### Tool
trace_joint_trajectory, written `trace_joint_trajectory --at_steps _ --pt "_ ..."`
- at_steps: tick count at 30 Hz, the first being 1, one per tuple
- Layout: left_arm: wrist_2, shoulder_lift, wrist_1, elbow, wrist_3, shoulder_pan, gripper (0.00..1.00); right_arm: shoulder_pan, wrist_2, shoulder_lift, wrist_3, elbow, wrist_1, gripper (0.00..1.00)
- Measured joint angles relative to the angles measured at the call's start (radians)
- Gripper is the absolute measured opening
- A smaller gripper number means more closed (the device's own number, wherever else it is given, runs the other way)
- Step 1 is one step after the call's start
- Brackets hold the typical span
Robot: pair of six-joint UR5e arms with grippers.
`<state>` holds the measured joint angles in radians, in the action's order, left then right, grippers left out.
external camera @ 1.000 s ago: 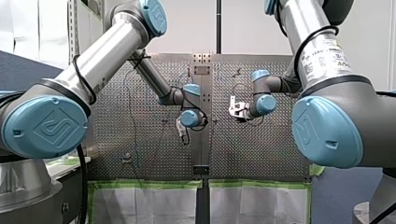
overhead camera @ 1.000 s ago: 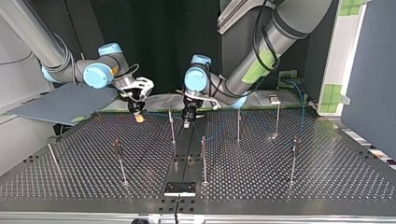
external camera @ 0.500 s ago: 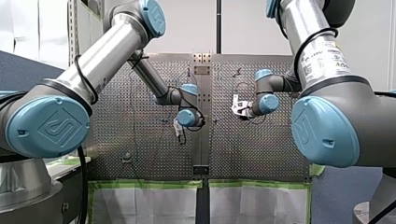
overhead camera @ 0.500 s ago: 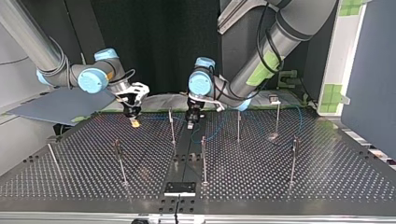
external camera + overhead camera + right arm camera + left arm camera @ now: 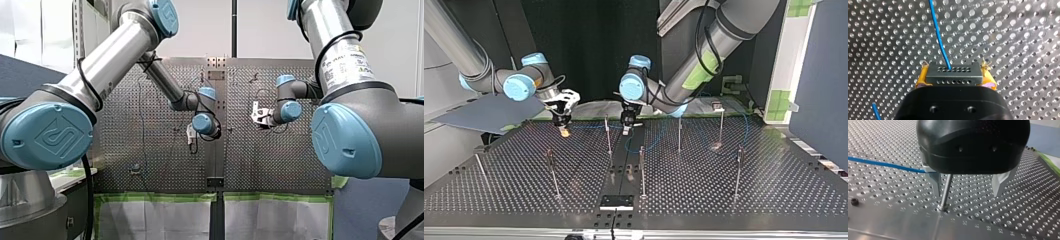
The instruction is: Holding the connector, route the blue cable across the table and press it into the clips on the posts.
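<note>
1. Your right hand [image 5: 954, 75] is clamped on the connector [image 5: 961, 78]. The dark block sits crosswise between the yellow pads [image 5: 921, 78], one pad at each end.
2. The blue cable [image 5: 939, 37] leaves the connector's face and runs straight ahead of that hand, over the perforated table [image 5: 1010, 37]. A second short piece of blue shows low beside the hand's body.
3. Your left hand [image 5: 968, 193] is spread wide and holds nothing. It has metal fingers [image 5: 935, 185] and a black body.
4. In the left wrist view a post shaft [image 5: 945, 195] rises from the table between those fingers, just beside one and well off the other. The cable comes in from the side to that same finger. The hand's body hides whether it touches the finger or the shaft.
5. In the top view, take the middle post [image 5: 608, 134] as the mark. Your right hand is at its left and apart from it, yellow tip low over the table. Your left hand is just at its right, pointing down. I cannot tell whether the shaft in the wrist view is this same post.
6. A thin blue line runs from the connector's side toward the middle post. At the post's right a slack loop of cable lies on the table, then trails on past the farther posts [image 5: 679, 135].
7. A black plate [image 5: 616, 201] lies at the table's edge, on the camera side of the middle post.
</note>
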<state>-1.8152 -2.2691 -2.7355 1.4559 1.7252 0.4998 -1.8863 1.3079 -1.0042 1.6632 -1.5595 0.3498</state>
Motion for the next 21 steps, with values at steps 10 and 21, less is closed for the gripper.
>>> trace_joint_trajectory --at_steps 10,21 --pt "-0.077 0.074 -0.080 -0.002 -0.023 0.062 1.00 0.027 -0.001 -0.001 -0.001 0.000 -0.019 0.00" --pt "-0.169 0.112 -0.171 -0.002 -0.025 0.154 1.00 0.053 -0.001 -0.008 -0.004 0.003 -0.028 0.00"
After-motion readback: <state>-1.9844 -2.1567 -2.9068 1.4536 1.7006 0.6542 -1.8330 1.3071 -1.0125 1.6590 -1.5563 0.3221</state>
